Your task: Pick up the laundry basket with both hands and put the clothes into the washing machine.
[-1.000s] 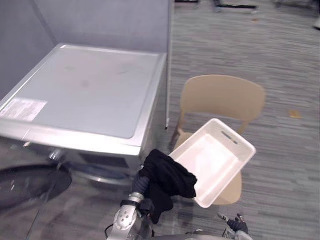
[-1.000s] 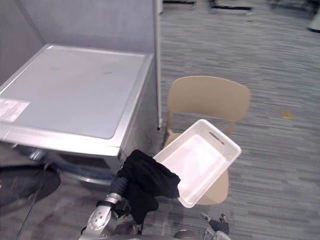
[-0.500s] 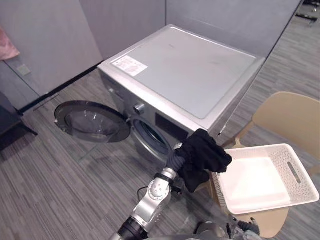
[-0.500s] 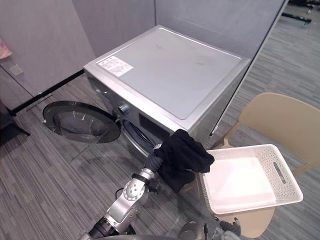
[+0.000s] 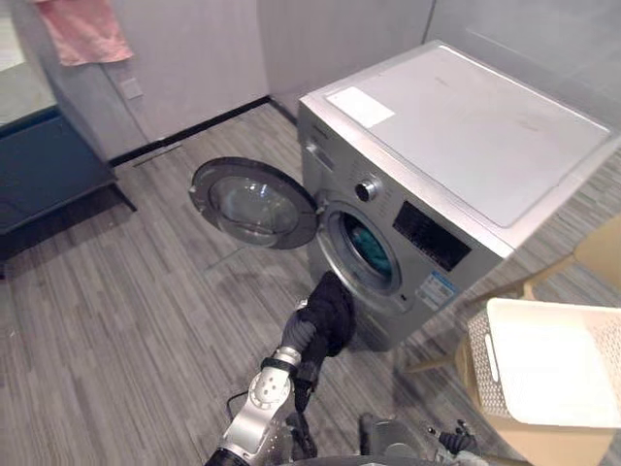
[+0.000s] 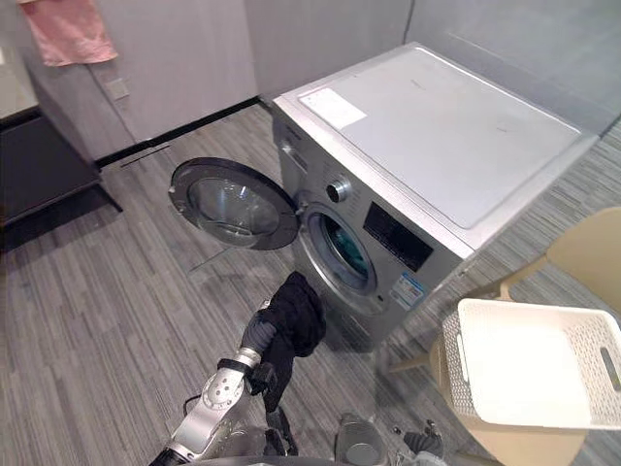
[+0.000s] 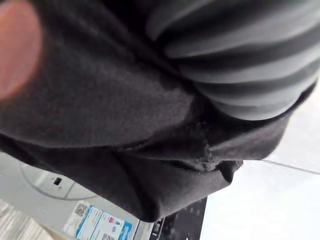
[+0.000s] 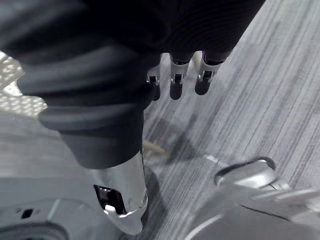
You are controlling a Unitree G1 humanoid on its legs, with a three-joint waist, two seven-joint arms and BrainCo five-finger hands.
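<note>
Draping left robot hand (image 7: 240,65): black garment (image 5: 330,306), grip not discernible | right robot hand (image 8: 176,80): fingers slack, empty

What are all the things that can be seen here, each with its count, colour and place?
washing machine: one, silver, ahead of the robot and to its right
door: one, round, dark rim, swung open on the machine's left side
cloth in the drum: one, teal, inside the opening
garment: one, black, draped over the left hand, before the opening
laundry basket: one, white, nothing in it, on the chair
chair: one, beige, right of the machine
towel: one, pink, hanging on the far wall
cabinet: one, dark blue, far left
floor: grey, striped
left hand: under the garment, fingers hidden
right hand: low at the right, fingers relaxed, holding nothing
</note>
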